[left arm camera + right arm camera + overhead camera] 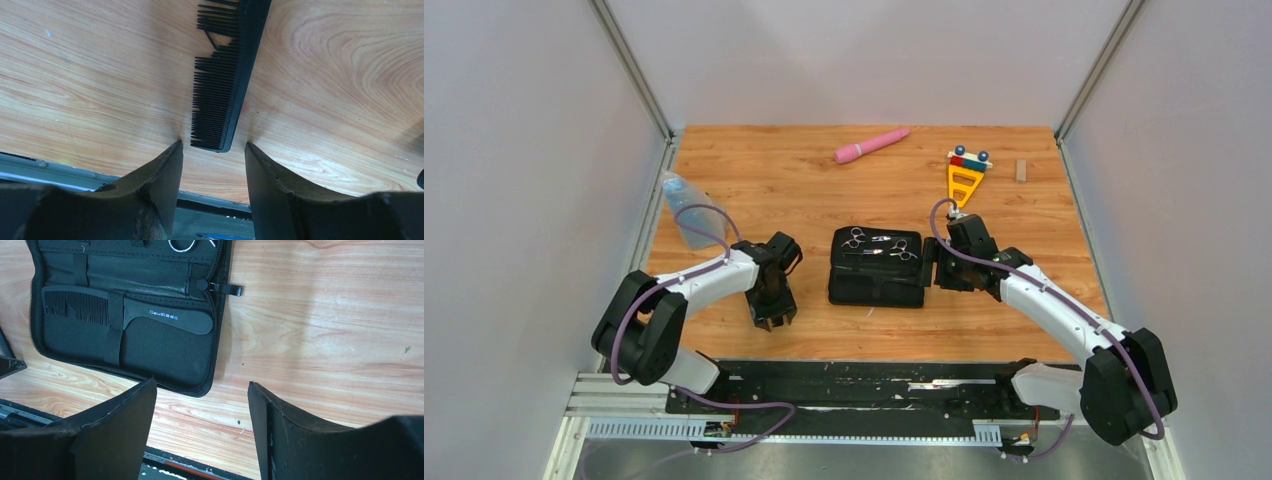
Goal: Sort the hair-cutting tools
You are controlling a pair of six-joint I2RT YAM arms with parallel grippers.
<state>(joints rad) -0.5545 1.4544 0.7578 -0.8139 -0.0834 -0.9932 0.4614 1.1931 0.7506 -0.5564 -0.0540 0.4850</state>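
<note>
A slim black comb (225,85) lies flat on the wooden table. My left gripper (214,145) is open, its fingertips (175,150) down at the table on either side of the comb's near end. In the top view the left gripper (774,318) is left of the open black zip case (876,268), and this comb is hidden under it. Two silver scissors (854,238) (902,248) lie in the case's far half. A black comb with a handle (130,314) is strapped in its near half. My right gripper (202,385) is open and empty by the case's right edge (931,268).
A pink wand (871,145) lies at the back. A yellow toy (965,178) and a small wooden block (1021,170) are at the back right. A clear plastic bottle (686,208) lies at the left. The table's near edge and metal rail (60,172) are just behind the left fingers.
</note>
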